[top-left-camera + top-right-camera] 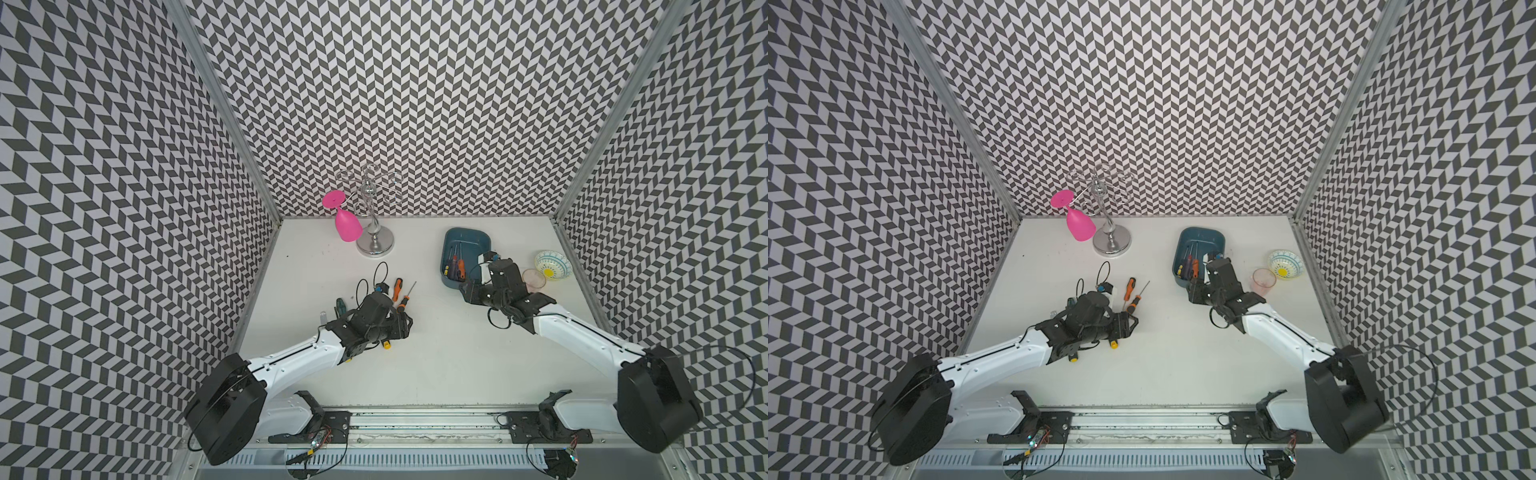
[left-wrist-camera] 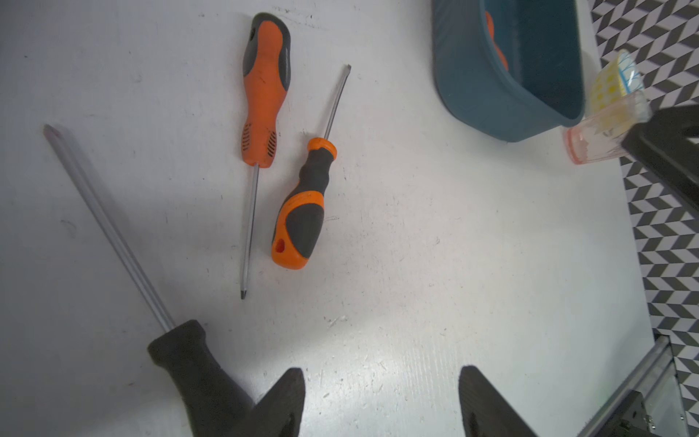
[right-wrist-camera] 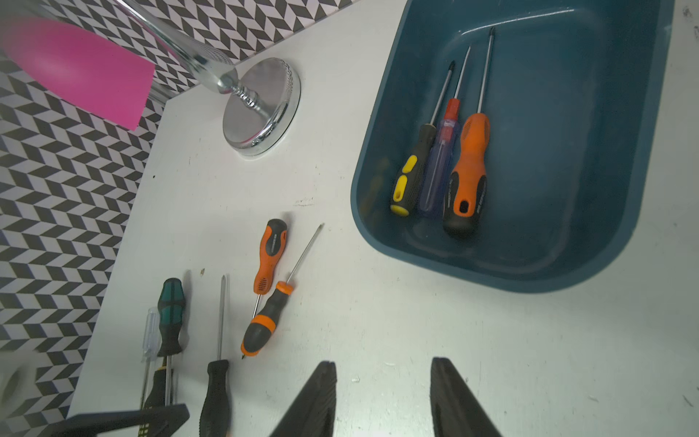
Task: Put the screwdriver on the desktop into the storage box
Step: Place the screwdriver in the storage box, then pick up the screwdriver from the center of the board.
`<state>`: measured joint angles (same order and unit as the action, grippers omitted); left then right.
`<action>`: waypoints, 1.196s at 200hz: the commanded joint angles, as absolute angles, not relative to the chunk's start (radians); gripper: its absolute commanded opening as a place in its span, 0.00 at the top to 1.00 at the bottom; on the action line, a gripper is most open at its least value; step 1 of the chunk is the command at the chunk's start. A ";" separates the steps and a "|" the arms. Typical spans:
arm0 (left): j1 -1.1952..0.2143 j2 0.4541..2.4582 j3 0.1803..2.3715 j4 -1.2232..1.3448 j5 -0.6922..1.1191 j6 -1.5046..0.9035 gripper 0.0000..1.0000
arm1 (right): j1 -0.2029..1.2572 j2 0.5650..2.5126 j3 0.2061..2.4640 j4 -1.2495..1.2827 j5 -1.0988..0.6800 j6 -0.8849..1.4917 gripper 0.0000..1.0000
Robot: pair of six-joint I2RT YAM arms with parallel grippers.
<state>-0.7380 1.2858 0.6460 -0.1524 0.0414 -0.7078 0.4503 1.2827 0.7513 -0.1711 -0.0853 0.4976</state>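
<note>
**Inspector:** Nearest item?

**Assistant:** The left fingers (image 2: 480, 405). They are two black wedge-shaped tips set wide apart, with only bare desk (image 2: 416, 246) between them and nothing gripped. A black-handled screwdriver (image 2: 196, 374), with a rubbery grip and a long round steel shaft, lies just beside one finger. Contact cannot be confirmed.

**Inspector:** Desk surface?

**Assistant:** White, matte, flat, lightly scuffed.

**Inspector:** Other loose tools?

**Assistant:** Two lie flat on the desk, well apart from the storage box (image 3: 529, 280), side by side with tips pointing opposite ways. One is an orange-handled screwdriver (image 2: 264, 87) with a contoured moulded grip and a thin shaft. The other is a stubbier orange-and-black screwdriver (image 2: 302, 219). Farther from the box lie a green-handled screwdriver (image 3: 171, 314) and a clear-handled screwdriver (image 3: 151, 329).

**Inspector:** The box itself?

**Assistant:** Smooth dark teal plastic, rectangular, with rounded corners and low walls. Three tools lie parallel on its floor: a yellow-and-black screwdriver (image 3: 406, 178), a translucent blue screwdriver (image 3: 438, 166) and an orange-gripped screwdriver (image 3: 469, 170).

**Inspector:** Right fingers (image 3: 454, 405)?

**Assistant:** The same black wedges, moderately parted and holding nothing, over bare desk just outside the box's rounded end wall.
</note>
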 commanded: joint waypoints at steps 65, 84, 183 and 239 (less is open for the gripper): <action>-0.699 1.576 0.921 -0.286 -0.068 -0.631 0.42 | 0.513 1.103 0.520 -0.051 -0.145 0.471 0.56; -0.699 1.631 0.968 -0.312 -0.086 -0.617 0.42 | 0.517 1.097 0.494 -0.043 -0.149 0.462 0.56; -0.712 1.736 1.012 -0.312 -0.100 -0.591 0.47 | 0.517 1.107 0.446 -0.012 -0.142 0.440 0.56; -0.722 1.769 1.017 -0.305 -0.093 -0.580 0.50 | 0.517 1.111 0.449 -0.006 -0.135 0.444 0.56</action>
